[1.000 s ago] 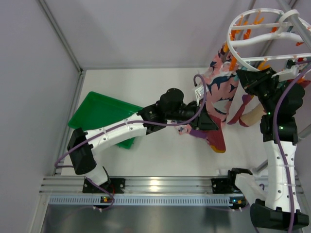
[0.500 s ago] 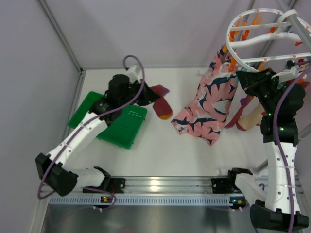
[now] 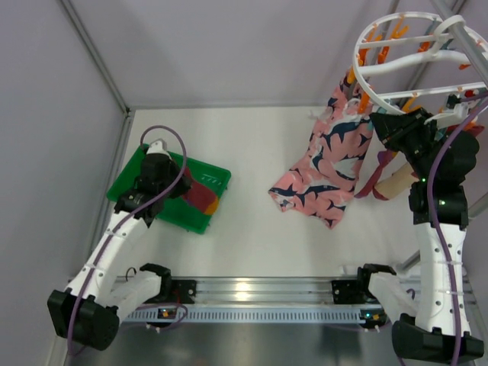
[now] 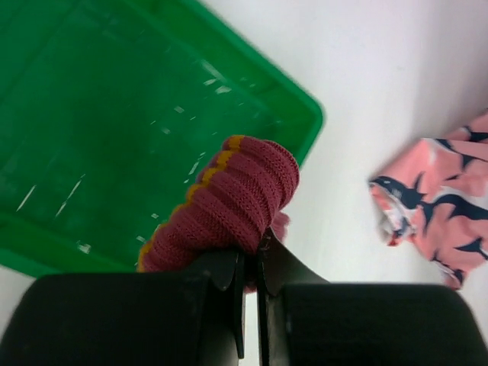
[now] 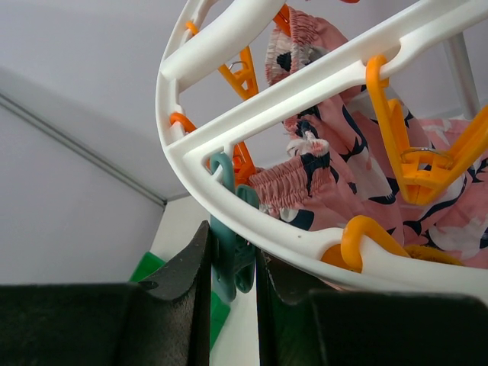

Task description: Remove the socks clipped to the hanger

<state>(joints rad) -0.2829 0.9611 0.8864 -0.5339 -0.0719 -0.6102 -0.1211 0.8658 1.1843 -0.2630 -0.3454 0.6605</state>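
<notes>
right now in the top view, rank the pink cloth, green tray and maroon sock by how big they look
1-2. pink cloth and green tray: look alike; the left arm hides part of the tray, and the cloth hangs nearer the camera.
3. maroon sock, clearly smallest.

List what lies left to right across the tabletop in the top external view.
Tray → maroon sock → pink cloth → tan sock.
</notes>
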